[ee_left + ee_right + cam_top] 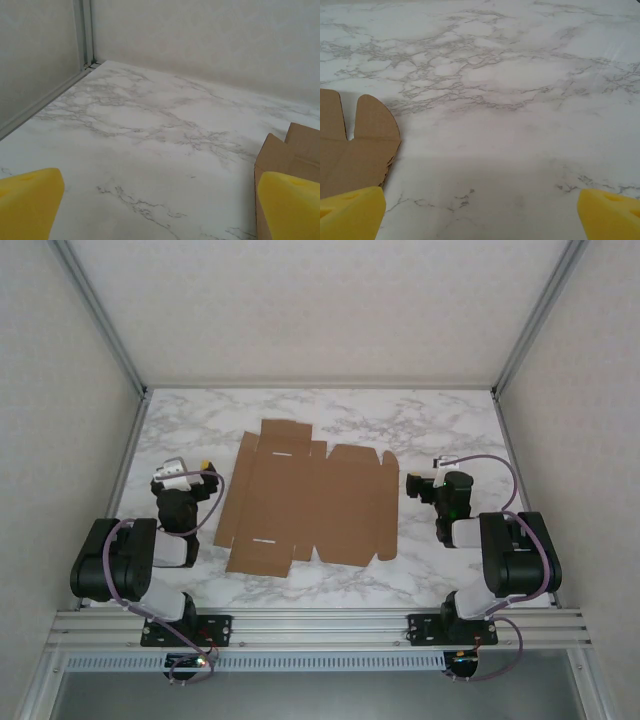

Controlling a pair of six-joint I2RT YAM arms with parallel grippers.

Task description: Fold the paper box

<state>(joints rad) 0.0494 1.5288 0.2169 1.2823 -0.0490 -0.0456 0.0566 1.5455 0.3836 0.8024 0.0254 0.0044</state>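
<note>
The paper box [310, 505] lies unfolded and flat in the middle of the marble table, a brown die-cut cardboard sheet with flaps and slots. My left gripper [185, 471] rests to its left, open, yellow fingertips [30, 200] wide apart over bare marble; a corner of the paper box [295, 150] shows at the right of the left wrist view. My right gripper [425, 483] sits just right of the sheet, open, with nothing between its fingertips [610, 212]. Rounded flaps of the paper box [355, 145] lie at the left of the right wrist view.
The table [440, 430] is enclosed by white walls and metal frame posts [105, 325] at the back corners. An aluminium rail [320, 625] runs along the near edge under both arm bases. Bare marble surrounds the sheet on all sides.
</note>
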